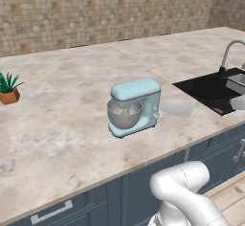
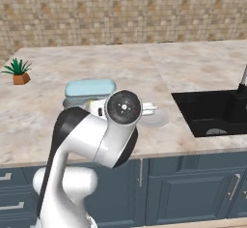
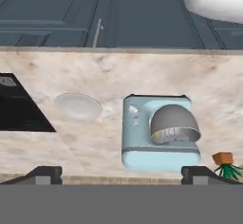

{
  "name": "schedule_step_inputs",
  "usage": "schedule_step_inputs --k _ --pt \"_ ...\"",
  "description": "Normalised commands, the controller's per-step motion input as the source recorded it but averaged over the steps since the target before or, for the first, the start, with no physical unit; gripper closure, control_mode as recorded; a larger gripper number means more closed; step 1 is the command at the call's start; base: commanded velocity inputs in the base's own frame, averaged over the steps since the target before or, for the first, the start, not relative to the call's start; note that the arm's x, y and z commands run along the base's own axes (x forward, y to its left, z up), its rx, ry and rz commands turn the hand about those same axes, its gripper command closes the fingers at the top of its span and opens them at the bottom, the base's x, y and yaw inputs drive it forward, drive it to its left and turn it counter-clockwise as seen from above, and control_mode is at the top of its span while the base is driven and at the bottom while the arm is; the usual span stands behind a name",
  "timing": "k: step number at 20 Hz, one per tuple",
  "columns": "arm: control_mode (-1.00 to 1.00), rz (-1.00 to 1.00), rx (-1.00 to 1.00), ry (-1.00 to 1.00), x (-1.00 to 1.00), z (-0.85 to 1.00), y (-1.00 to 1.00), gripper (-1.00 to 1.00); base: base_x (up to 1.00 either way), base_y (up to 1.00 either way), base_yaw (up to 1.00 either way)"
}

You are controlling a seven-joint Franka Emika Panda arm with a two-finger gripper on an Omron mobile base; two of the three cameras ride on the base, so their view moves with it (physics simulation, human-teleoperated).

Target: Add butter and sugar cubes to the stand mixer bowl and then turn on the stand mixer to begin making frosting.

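Note:
The pale blue stand mixer point(image 1: 136, 104) stands near the counter's front edge, with its grey metal bowl point(image 1: 124, 116) under the head. A small yellowish speck shows inside the bowl; I cannot tell whether it is the butter. The sugar cubes are in the bowl. In the hand view I look down on the mixer point(image 3: 142, 137) and its bowl point(image 3: 173, 123) from high above. My gripper point(image 3: 122, 175) is open, with nothing between its fingertips point(image 3: 45, 174). In the right base view my arm covers most of the mixer point(image 2: 90, 88).
A flat white plate point(image 1: 176, 107) lies just right of the mixer. Beyond it are the black sink point(image 1: 210, 88) and its faucet point(image 1: 228, 52). A small potted plant point(image 1: 8, 90) stands at the far left. Blue cabinet fronts run below the counter edge.

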Motion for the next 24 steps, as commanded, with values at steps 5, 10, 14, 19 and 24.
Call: schedule_step_inputs --k 5,10,14,19,24 --pt "-1.0 -0.16 0.31 0.17 -0.01 0.0 0.0 -1.0 0.0 0.0 0.0" --pt "-1.0 -0.29 0.32 -0.03 -0.3 -0.06 0.0 -1.0 0.0 0.0 0.0" --pt "-1.0 -0.38 0.24 -0.07 -0.34 -0.23 0.07 -1.0 0.0 0.0 0.0" --pt "-1.0 -0.32 0.27 0.0 -0.21 -0.08 0.01 -1.0 0.0 0.0 0.0" --pt "-1.0 -0.22 0.34 0.01 0.04 -0.09 0.01 -1.0 0.0 0.0 0.0"
